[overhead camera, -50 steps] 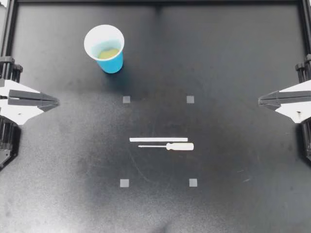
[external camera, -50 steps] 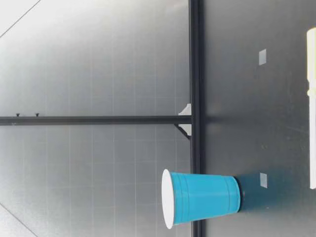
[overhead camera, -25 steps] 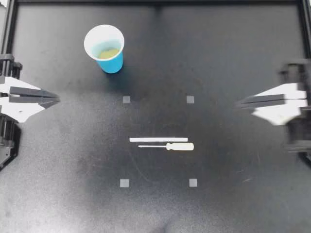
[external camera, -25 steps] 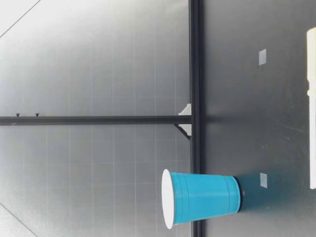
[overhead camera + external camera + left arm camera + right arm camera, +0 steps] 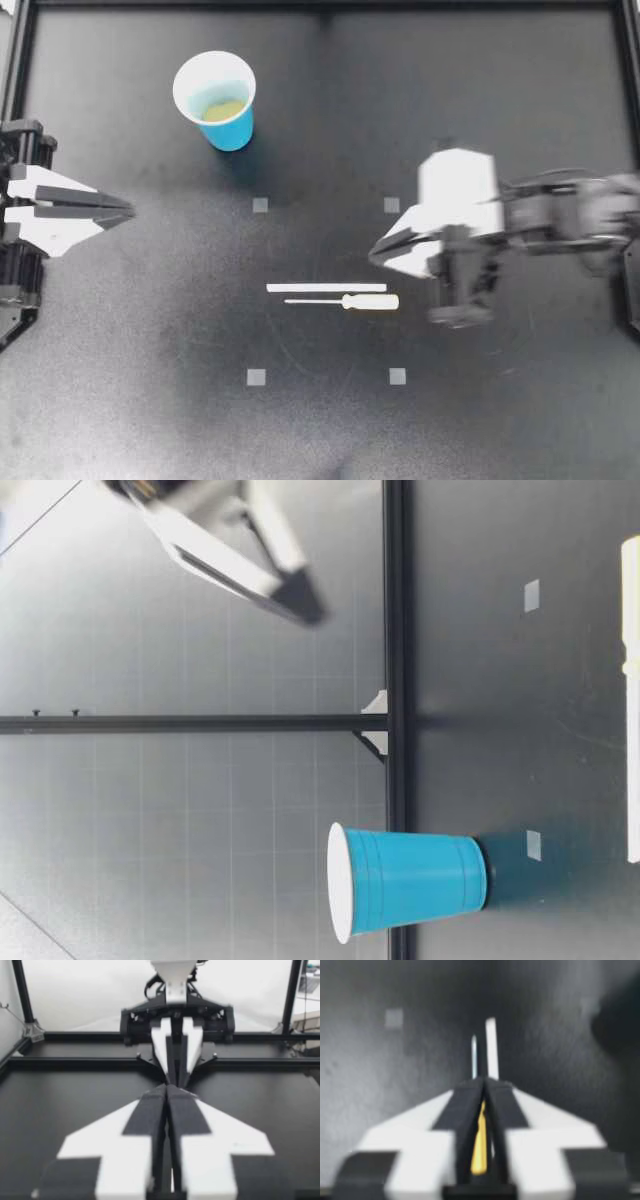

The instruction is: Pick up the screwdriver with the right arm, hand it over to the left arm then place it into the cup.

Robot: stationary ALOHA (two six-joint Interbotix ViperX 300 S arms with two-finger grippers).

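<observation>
Our right tool (image 5: 374,256) has swung in from the edge of the table (image 5: 150,400) and hangs just beside the screwdriver (image 5: 345,301) lying mid-table, aligned along it for pickup. Its fingers are opening, empty. Our left tool (image 5: 125,212) waits closed, empty.

Black table (image 5: 500,420), blue cup (image 5: 216,98), screwdriver (image 5: 350,301), white strip (image 5: 326,288), four grey squares (image 5: 260,205)
</observation>
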